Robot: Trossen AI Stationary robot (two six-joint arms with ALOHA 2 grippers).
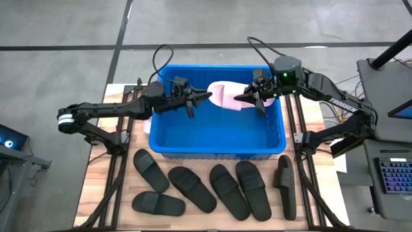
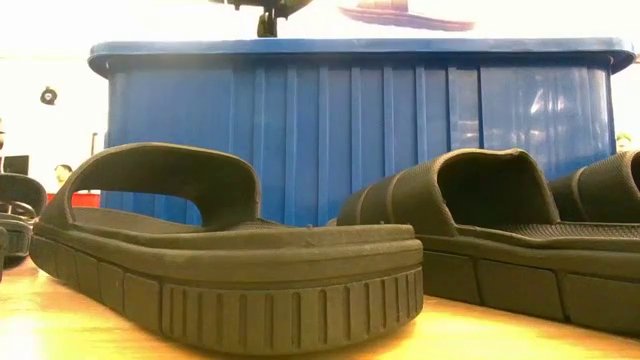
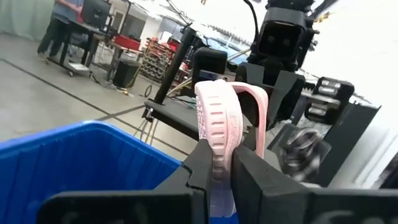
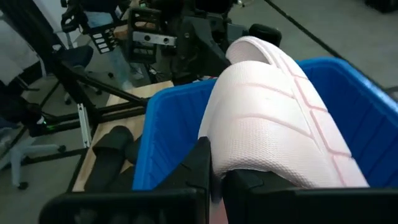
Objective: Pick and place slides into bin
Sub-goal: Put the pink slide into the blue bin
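A pale pink slide [image 1: 225, 94] hangs over the far part of the blue bin [image 1: 217, 136], clear of its floor, between my two grippers. My left gripper [image 1: 206, 96] comes in from the bin's left and is shut on one end of it. From the bin's right, my right gripper [image 1: 247, 98] is shut on the other side. In the low view the pink slide [image 2: 405, 15] shows above the bin's rim [image 2: 350, 47]. Several black slides [image 1: 192, 188] lie soles down on the table in front of the bin. My left gripper pinches the ribbed edge of the pink slide's sole [image 3: 216, 146] at one end, between its two fingers, coming about level from the table's left. The sole stands on edge between the fingers, and the strap [image 3: 258, 118] arches off to one side. My right gripper pinches the pink slide by the edge of its wide ribbed strap [image 4: 219, 163] between its two fingers, slanting down from the table's right. The strap bulges away from the fingers, with the sole's rim [image 4: 252, 46] beyond it. The slide is held clear above the bin.
The row of black slides [image 1: 252, 188] fills the table's near strip, one slide [image 1: 286, 185] standing on its side at the right. In the low view two black slides [image 2: 220, 260] [image 2: 500, 230] lie close before the bin's near wall [image 2: 330, 130]. A keyboard [image 1: 394, 177] sits beyond the right edge.
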